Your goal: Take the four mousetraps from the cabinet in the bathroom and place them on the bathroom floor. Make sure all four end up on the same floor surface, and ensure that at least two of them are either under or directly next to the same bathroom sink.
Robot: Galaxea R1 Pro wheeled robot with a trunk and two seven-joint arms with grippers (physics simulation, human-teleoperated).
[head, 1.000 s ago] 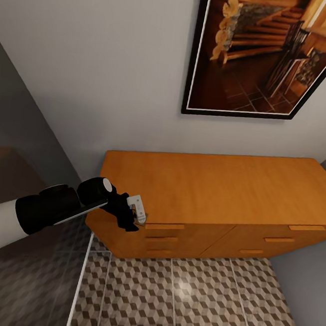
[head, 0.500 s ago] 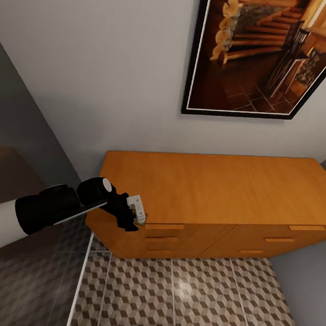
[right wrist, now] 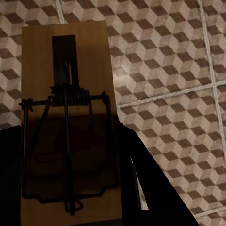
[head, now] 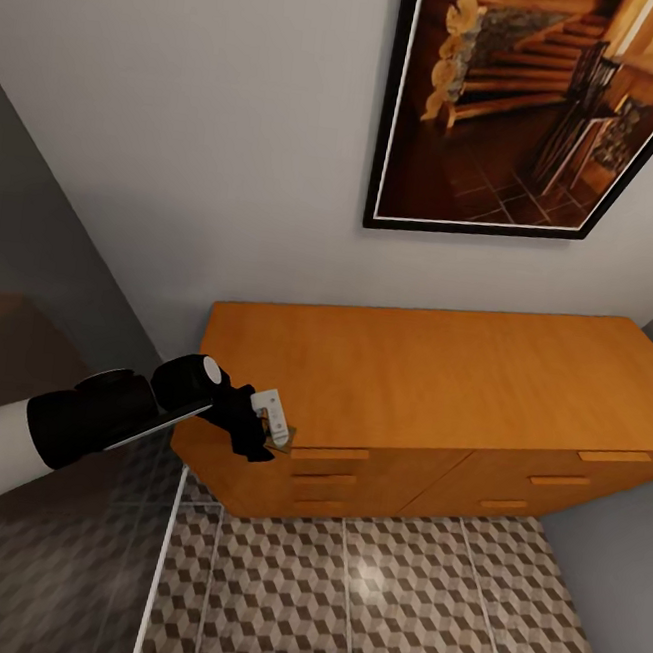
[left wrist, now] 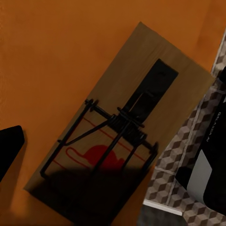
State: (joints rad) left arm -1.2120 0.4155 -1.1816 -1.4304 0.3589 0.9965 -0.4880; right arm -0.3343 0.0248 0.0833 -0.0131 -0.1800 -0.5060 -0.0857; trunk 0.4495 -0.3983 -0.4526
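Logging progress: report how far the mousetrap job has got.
Done: nothing confirmably set down on the tiled floor. In hand: right claw appears shut on the first mousetrap above the tiles; left claw open around the second mousetrap at the cabinet top's edge. Left: set both on the floor, then two more.

A black-framed picture [head: 531,107] of a wooden staircase hangs on the pale wall [head: 186,131].

a plain pale grey wall [head: 184,151] rises behind an orange-brown wooden chest of drawers [head: 432,378]. above the chest hangs a black-framed picture [head: 531,107] of a wooden staircase. in front of the chest lies cube-patterned tile floor [head: 358,601] with a soft light glare.
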